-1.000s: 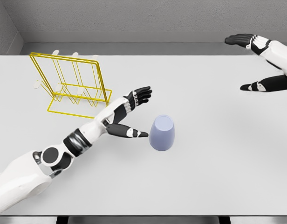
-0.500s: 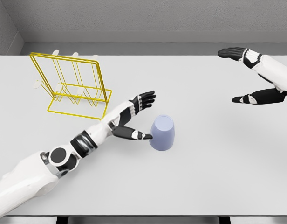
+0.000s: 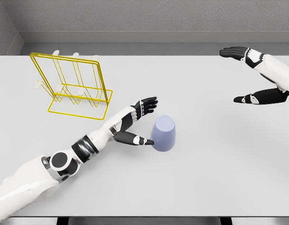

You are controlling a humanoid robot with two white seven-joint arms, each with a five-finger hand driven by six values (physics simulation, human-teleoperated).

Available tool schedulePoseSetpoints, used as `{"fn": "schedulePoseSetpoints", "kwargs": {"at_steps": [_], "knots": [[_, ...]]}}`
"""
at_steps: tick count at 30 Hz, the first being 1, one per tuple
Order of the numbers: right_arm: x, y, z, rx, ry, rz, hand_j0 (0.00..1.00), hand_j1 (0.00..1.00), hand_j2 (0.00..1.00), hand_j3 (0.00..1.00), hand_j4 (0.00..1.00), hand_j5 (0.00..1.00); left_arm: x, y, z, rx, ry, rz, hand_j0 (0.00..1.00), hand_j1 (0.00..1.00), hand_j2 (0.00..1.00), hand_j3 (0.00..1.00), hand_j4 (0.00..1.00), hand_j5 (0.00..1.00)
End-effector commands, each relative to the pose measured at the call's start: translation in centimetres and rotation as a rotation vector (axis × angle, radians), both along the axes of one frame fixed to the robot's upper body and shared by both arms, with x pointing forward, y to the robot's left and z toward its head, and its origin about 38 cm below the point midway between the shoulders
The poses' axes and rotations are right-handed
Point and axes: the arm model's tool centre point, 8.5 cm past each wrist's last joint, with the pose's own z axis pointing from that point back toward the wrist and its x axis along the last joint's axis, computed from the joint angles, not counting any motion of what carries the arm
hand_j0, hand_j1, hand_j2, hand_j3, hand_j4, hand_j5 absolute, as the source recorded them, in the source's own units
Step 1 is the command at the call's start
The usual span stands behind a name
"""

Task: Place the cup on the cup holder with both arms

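White table (image 3: 219, 178); left hand (image 3: 135, 124) fingers spread, thumb touching cup (image 3: 163, 133); right hand (image 3: 254, 75) spread, raised.

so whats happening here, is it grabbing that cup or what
Not grabbed yet. The left hand is open at the side of the lavender cup, thumb tip at its left wall, fingers spread above. The cup sits on the white table. The yellow wire cup holder stands apart at the back left. The right hand hovers open, far right.

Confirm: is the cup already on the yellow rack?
No, the cup stands on the table, right of the yellow rack and apart from it.
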Motion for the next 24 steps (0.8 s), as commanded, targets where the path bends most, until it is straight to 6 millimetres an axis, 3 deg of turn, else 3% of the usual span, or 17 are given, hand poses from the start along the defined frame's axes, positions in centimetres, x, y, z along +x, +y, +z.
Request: {"fn": "schedulePoseSetpoints", "kwargs": {"at_steps": [1,11,24], "knots": [[0.0,-0.1,0.1,0.007,0.003,-0.001,1.00,1.00,1.00,1.00,1.00,1.00,0.0,0.0,-0.1,0.002,0.003,0.001,1.00,1.00,1.00,1.00,1.00,1.00],[0.1,-0.1,0.0,0.010,0.006,-0.005,1.00,1.00,1.00,1.00,1.00,1.00,0.1,0.0,-2.1,0.036,0.039,0.011,1.00,1.00,1.00,1.00,1.00,1.00],[0.1,-0.2,-0.1,0.011,0.007,-0.007,1.00,1.00,1.00,1.00,1.00,1.00,-0.3,-1.4,-2.2,0.025,0.046,-0.016,1.00,1.00,1.00,1.00,1.00,1.00]]}}
